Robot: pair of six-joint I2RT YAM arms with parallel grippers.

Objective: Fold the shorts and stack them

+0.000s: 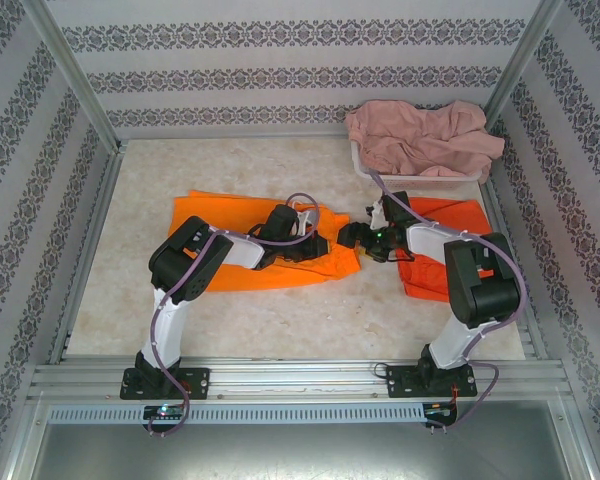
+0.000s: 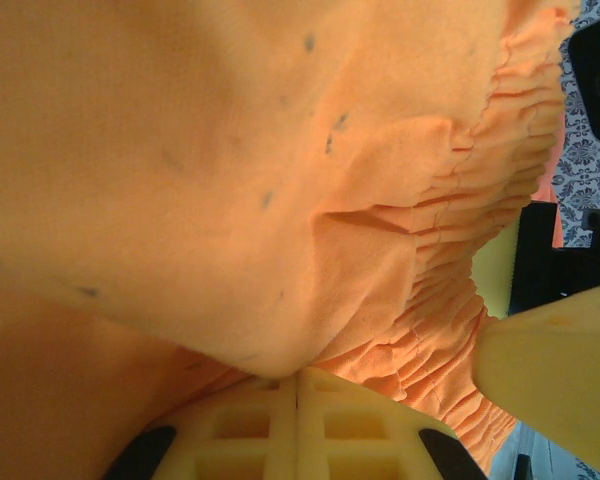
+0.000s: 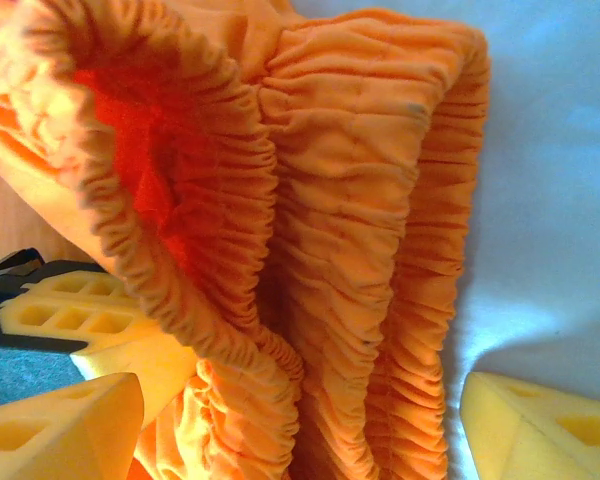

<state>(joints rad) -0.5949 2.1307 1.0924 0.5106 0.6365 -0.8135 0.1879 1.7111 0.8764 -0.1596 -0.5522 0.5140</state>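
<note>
Orange shorts (image 1: pixel 225 210) lie flat on the table (image 1: pixel 280 320), out from the basket (image 1: pixel 420 179) toward the left arm's side and nearer the arm bases, well apart from it. Their gathered waistband (image 3: pixel 360 250) is the end facing back toward the basket side.

Left gripper (image 1: pixel 325 245) is on that waist end. The left wrist view shows its fingers (image 2: pixel 250 430) pressed together, with a fold of the orange cloth bunched right at the tips, so it's clamped on the fabric.

Right gripper (image 1: pixel 352 237) sits just beside it, on the basket side. Its jaws are wide: the two fingertips (image 3: pixel 60 430) stand on either side of the ruffled waistband, and it grips nothing. One of its fingers is visible in the left wrist view at the waistband edge.

Second orange shorts (image 1: pixel 450 212) are on the table just in front of the basket, partly under the right arm.

Pink shorts (image 1: pixel 420 140) are heaped in the basket, draping over its rim.
</note>
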